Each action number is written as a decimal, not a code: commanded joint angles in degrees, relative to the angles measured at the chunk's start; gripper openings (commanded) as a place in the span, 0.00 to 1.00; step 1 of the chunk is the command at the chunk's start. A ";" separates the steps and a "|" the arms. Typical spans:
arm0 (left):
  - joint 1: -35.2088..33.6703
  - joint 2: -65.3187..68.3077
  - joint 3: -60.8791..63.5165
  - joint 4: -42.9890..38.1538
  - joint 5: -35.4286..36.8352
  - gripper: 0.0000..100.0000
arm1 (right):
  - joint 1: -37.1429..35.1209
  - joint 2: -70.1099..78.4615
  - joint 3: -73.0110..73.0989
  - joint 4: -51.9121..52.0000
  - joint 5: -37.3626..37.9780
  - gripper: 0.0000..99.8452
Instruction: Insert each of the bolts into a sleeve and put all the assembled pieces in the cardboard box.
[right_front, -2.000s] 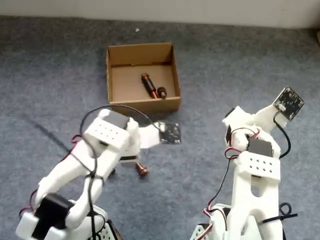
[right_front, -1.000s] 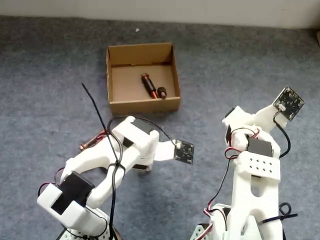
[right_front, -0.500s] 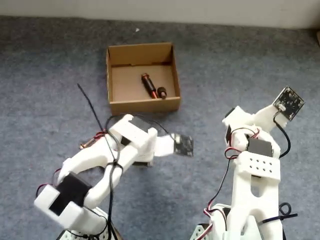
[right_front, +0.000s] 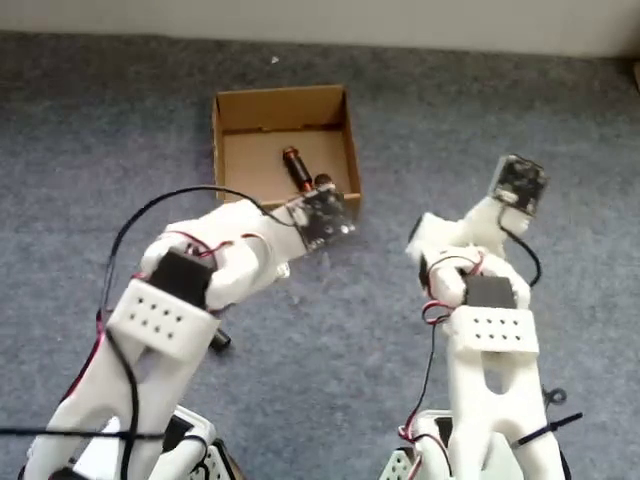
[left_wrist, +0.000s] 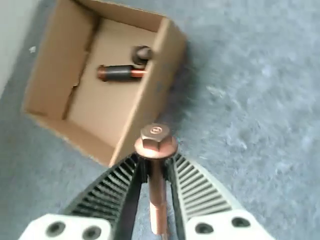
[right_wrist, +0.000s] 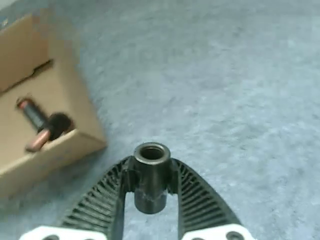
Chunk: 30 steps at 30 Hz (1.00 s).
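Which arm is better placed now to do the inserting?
Left, probably. The left gripper is shut on the bolt, the piece that goes in. The right gripper holds the sleeve with its open bore showing, so it can just receive.

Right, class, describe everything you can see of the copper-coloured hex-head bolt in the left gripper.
The copper-coloured metal bolt has a hexagonal head, a round flange under it and a bare shank with no sleeve on it. The left gripper is shut on the shank just below the flange, its ribbed black fingers pressing from both sides. The head points away from the wrist, and the bolt hangs over grey carpet beside the brown cardboard box, touching nothing else.
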 joint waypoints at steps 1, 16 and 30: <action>-2.33 -8.13 -2.42 -0.09 10.73 0.01 | -5.05 -5.85 0.48 -0.48 2.37 0.00; -4.70 -25.36 7.34 -14.07 36.48 0.01 | -25.19 -29.05 14.37 -1.27 2.64 0.00; 2.68 -36.00 12.44 -14.15 43.87 0.01 | -36.88 -49.19 39.52 -22.90 13.80 0.00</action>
